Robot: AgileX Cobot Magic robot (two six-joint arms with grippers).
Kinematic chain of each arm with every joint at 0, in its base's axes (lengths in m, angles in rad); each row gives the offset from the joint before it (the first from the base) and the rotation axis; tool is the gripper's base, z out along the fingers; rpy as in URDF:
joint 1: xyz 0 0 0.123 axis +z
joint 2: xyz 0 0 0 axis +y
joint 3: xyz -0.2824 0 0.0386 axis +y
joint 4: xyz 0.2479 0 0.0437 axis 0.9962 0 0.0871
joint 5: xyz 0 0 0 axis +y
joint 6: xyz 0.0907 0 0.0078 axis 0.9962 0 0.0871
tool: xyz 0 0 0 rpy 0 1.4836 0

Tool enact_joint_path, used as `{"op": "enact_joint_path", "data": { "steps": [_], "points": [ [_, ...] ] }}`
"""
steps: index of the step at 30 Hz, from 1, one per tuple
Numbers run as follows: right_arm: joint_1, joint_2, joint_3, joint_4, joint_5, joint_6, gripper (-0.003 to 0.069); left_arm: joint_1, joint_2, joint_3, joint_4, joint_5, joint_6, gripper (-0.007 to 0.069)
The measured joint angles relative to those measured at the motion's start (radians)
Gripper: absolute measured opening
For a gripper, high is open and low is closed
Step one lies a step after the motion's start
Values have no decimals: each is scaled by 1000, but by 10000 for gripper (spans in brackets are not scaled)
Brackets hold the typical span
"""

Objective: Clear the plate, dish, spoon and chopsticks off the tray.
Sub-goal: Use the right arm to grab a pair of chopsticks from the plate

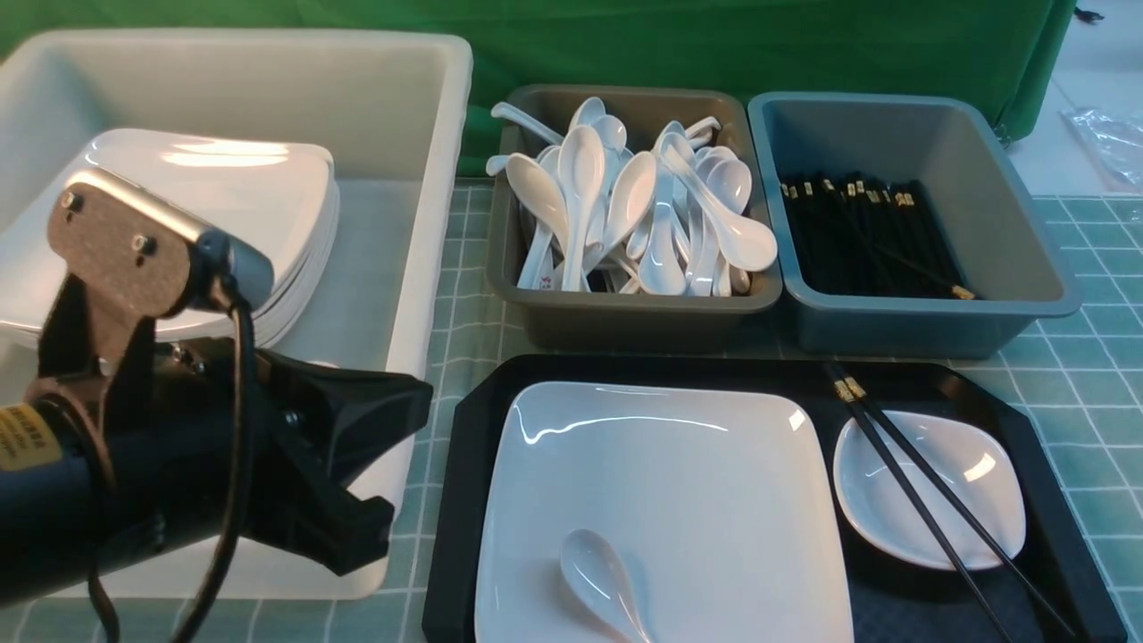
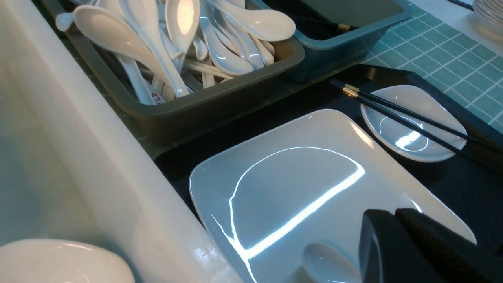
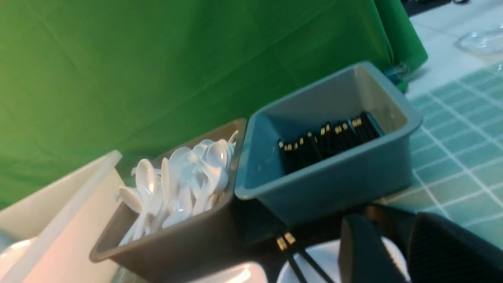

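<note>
ok so the left tool (image 2: 395, 216) is pressed together by the left edge of the tray (image 1: 451, 500), right tool (image 3: 397, 237) slightly spread out of the front view. spoon (image 1: 598, 576) sits on the plate (image 1: 661, 473), chopsticks (image 2: 351, 90) across the dish.

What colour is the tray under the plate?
Black tray; the front view shows it best.

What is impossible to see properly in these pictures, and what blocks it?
- Spoon: front view, handle end cut by the bottom edge.
- Chopsticks: front view, thin ends pass the bottom edge.
- Stacked plates in the white tub: front view, the left arm covers their near part.
- Right gripper: absent from front view.
</note>
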Motion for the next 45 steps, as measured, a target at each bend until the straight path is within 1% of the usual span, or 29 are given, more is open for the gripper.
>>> {"op": "enact_joint_path", "data": {
  "steps": [2, 3, 4, 5, 6, 7, 8, 13, 15, 17, 20, 21, 24, 25, 26, 28, 29, 31, 35, 41, 45],
  "points": [
    [15, 105, -120, 1, 127, -61, 195, 0, 0, 0, 0, 10, 0, 13],
    [24, 171, -186, 1, 184, -114, 194, 0, 0, 0, 0, 12, 0, 13],
    [38, 279, -286, 1, 266, -201, 194, 0, 0, 0, 0, 12, 0, 13],
    [51, 362, -375, 1, 328, -260, 194, 0, 0, 0, 0, 12, 0, 13],
    [57, 432, -419, 1, 380, -304, 195, 0, 0, 0, 0, 13, 0, 13],
    [61, 449, -449, 1, 393, -313, 195, 0, 0, 0, 0, 12, 0, 13],
    [71, 608, -559, 1, 508, -385, 195, 0, -5, 0, -5, 22, 0, 13],
    [76, 971, -806, 1, 749, -464, 199, 0, -49, 0, -35, 66, 2, 13],
    [78, 1080, -872, 1, 795, -489, 211, 0, -75, 0, -39, 76, 15, 13],
    [80, 1195, -922, 0, 813, -518, 240, 0, -102, 0, -39, 79, 36, 13],
    [103, 1337, -974, -3, 812, -556, 311, 0, -136, 0, -39, 83, 47, 13],
    [105, 1344, -976, -3, 812, -560, 316, 0, -142, 0, -39, 83, 49, 13],
    [155, 1473, -1003, -2, 804, -598, 397, 0, -155, 0, -39, 85, 53, 13],
    [157, 1473, -1003, -2, 804, -599, 401, 0, -155, 0, -39, 86, 53, 13],
    [168, 1511, -1004, -1, 786, -613, 431, 0, -155, 0, -39, 87, 53, 13],
    [172, 1551, -1004, -1, 762, -621, 458, 0, -155, 0, -39, 87, 53, 13],
    [172, 1585, -1007, -9, 738, -621, 494, 0, -155, 0, -39, 87, 53, 13],
    [172, 1616, -1012, -20, 716, -621, 521, 0, -155, 0, -39, 89, 53, 13],
    [172, 1662, -1014, -34, 670, -621, 535, 0, -155, 0, -38, 91, 53, 13],
    [172, 1718, -1014, -73, 600, -622, 536, 0, -155, 0, -38, 91, 59, 13],
    [172, 1745, -1014, -84, 590, -625, 516, 0, -155, 0, -38, 92, 64, 13]
  ]
}}
